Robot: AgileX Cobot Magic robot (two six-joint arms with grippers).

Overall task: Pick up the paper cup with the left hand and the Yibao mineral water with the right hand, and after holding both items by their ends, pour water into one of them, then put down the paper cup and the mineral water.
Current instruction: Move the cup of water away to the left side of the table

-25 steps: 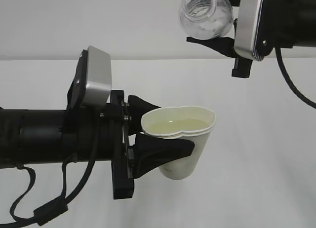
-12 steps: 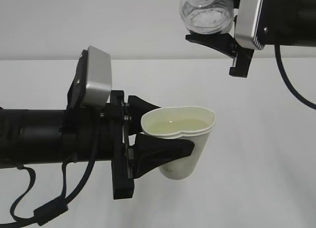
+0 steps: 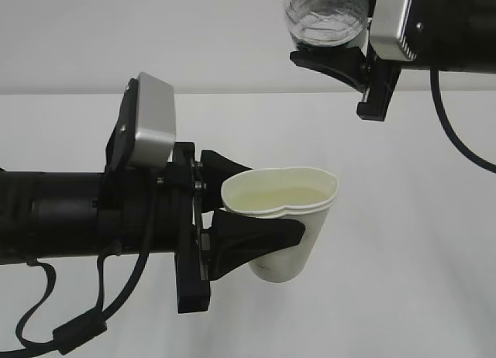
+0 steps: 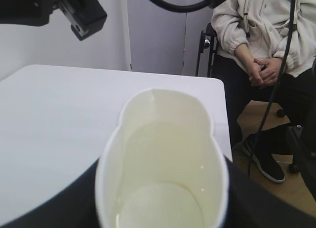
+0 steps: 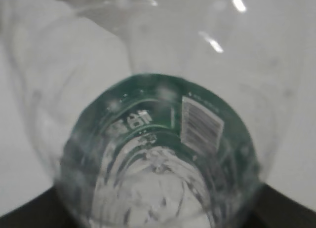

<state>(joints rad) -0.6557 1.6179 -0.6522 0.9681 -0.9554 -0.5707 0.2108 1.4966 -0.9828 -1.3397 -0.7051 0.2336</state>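
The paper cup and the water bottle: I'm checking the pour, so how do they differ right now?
The paper cup is opaque white; the bottle is clear with a green label. The cup sits low, upright, its rim squeezed out of round; the bottle hangs higher, to its right. The cup holds water. Both are gripped off the table.

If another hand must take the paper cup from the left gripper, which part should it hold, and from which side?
Probably the paper cup's bare lower wall, approached from the side opposite the left gripper. The jaws already squeeze the upper wall, deforming the rim, and the cup holds water, so grip lightly, keeping it upright.
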